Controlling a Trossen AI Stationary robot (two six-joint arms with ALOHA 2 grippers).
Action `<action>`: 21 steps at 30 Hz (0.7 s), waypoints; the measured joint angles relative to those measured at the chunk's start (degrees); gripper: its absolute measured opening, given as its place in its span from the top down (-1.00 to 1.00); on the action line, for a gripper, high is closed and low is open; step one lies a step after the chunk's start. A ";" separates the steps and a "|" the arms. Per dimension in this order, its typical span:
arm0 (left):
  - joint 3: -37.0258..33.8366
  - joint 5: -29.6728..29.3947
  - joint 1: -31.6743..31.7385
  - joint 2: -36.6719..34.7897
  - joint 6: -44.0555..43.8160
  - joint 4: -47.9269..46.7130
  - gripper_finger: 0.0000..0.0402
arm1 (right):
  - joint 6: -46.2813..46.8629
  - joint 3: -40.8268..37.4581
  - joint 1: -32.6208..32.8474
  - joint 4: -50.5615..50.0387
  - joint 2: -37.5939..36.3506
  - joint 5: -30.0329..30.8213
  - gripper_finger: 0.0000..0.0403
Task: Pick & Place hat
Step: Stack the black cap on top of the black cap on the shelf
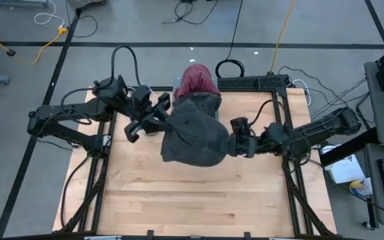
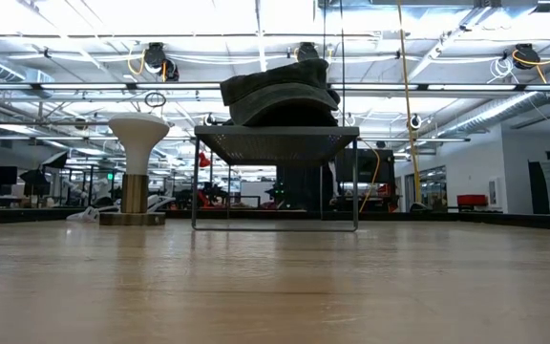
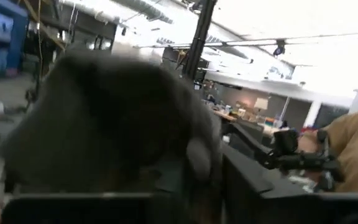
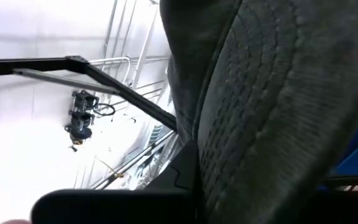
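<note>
A: Where is your hat?

B: The grey hat (image 1: 195, 133) hangs mid-table, right gripper (image 1: 231, 143) clamped on its 3 o'clock edge, left gripper (image 1: 153, 119) at 9, grip unclear. Pull unevenly and you'll drop it.

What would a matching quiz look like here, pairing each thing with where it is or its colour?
Things:
1. grey hat
2. red hat
3. left gripper
4. white stand

Descriptions:
A. at the grey hat's left edge
B. held between both arms above the table
C. at the table's far edge, by the rack
D. left of the rack in the low view

Pairs: 1-B, 2-C, 3-A, 4-D
</note>
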 joint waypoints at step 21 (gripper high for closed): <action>-0.02 1.18 0.95 2.00 -31.87 5.59 -0.36 | -17.75 0.00 2.36 -16.56 -15.31 -12.03 0.97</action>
